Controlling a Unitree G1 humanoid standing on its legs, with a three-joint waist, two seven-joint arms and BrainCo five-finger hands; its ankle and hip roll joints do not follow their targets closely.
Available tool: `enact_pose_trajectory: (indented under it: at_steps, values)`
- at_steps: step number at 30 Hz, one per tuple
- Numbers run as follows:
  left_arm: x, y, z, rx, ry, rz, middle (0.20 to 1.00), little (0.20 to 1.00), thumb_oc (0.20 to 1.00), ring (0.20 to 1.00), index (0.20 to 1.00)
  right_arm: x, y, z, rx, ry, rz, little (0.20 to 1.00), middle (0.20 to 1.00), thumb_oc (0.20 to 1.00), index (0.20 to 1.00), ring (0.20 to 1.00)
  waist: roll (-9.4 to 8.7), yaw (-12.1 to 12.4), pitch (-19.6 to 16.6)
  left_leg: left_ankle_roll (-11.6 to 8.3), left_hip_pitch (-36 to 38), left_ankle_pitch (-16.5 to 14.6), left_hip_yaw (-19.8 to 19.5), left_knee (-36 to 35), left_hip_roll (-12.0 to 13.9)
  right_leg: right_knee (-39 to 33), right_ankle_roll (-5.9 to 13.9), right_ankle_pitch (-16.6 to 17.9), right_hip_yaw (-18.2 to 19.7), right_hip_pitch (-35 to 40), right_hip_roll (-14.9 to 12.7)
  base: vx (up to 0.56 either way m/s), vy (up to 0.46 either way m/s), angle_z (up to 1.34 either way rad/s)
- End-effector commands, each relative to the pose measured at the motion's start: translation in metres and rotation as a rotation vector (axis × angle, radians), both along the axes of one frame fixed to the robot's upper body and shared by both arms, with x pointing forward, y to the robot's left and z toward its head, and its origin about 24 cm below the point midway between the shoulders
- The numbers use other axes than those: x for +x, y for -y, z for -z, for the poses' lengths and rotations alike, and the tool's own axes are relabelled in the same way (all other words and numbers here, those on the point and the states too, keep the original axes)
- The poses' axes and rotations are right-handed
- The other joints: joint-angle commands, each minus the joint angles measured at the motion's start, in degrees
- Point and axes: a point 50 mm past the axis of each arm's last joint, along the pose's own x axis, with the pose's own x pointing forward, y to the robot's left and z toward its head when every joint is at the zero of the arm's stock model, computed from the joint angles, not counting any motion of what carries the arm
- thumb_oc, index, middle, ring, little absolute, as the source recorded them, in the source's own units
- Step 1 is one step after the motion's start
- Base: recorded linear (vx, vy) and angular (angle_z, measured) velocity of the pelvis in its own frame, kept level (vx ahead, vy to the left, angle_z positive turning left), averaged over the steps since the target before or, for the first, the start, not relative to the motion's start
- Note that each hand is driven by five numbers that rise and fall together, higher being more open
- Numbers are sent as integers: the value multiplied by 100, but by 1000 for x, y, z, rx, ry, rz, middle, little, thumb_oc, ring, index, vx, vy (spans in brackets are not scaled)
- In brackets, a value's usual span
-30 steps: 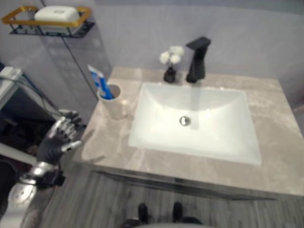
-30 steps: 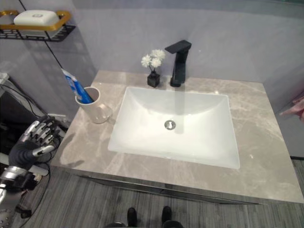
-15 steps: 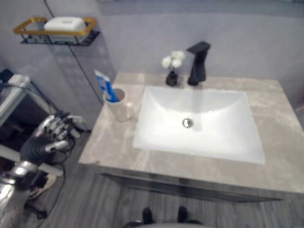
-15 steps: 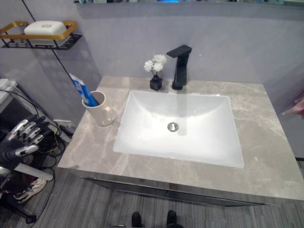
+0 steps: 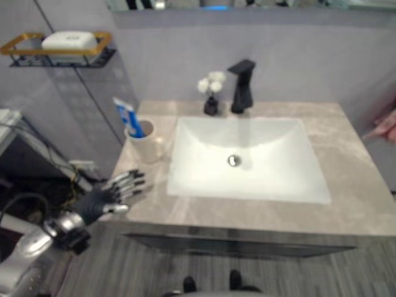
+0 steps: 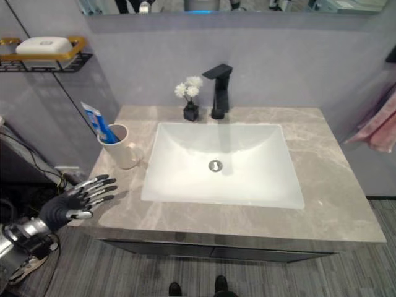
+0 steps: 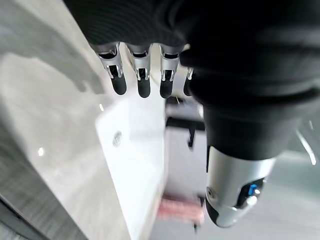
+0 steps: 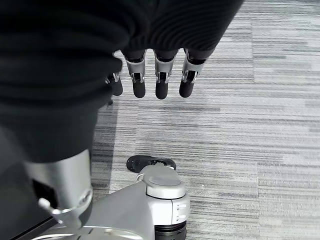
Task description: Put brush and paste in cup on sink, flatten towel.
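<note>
1. A blue-and-white toothpaste tube is standing tilted in a cream ceramic cup, which is sitting on the grey marble countertop just left of the white rectangular sink basin; I cannot tell whether a brush is in the cup with it
2. A pink towel is hanging well to the right of the basin, past the counter's edge, bunched in folds rather than flat
3. Behind the basin a black angular faucet is standing, with a small black vase of white flowers just beside it on its left
4. The left hand is hovering at the counter's front left corner, near the cup but apart from it, its fingers straight and spread, holding nothing
5. The right hand is hanging over grey striped flooring, fingers straight and side by side, empty
6. Judging from this, the paste part is looking done, the brush is uncertain, and the towel flattening is remaining
7. A white soap bar in a gold-rimmed wall rack is sitting far left of the basin
</note>
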Motion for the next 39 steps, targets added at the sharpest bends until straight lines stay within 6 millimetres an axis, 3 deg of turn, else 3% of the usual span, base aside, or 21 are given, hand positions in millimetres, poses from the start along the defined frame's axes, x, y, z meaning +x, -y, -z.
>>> enact_pose_trajectory:
  at_steps: [1, 13, 23, 39]
  values:
    - [12, -6, -23, -6, 146, -22, 1000, 1000, 1000, 1000, 1000, -3, 2, 1, -6, -43, -36, 1000, 1000, 1000, 1000, 1000, 4, -79, 130, 381, 105, -884, 66, 103, -220, 24, 235, -280, 146, 112, -125, 20, -17, -24]
    - [12, -25, -30, 40, 217, -143, 1000, 1000, 1000, 1000, 1000, -13, 8, -2, -21, -55, 2, 1000, 1000, 1000, 1000, 1000, -116, -42, 187, 403, 131, -944, 212, 263, -175, 25, 200, -325, 331, 134, -82, 35, -19, -9]
    - [16, -39, -26, 76, 216, -215, 1000, 1000, 1000, 1000, 1000, 2, 10, -3, -28, -2, -23, 1000, 1000, 1000, 1000, 1000, -311, -1, 267, 387, -302, -1135, 235, 821, -96, 68, 163, -321, 362, 5, -48, -6, -12, -2]
    - [29, -28, -21, 77, 225, -176, 1000, 1000, 1000, 1000, 1000, 1, 14, -5, -39, -10, -47, 1000, 1000, 1000, 1000, 1000, -412, -81, 317, 366, -437, -1165, 336, 876, -24, 86, 153, -300, 461, -154, 7, 4, 0, -3]
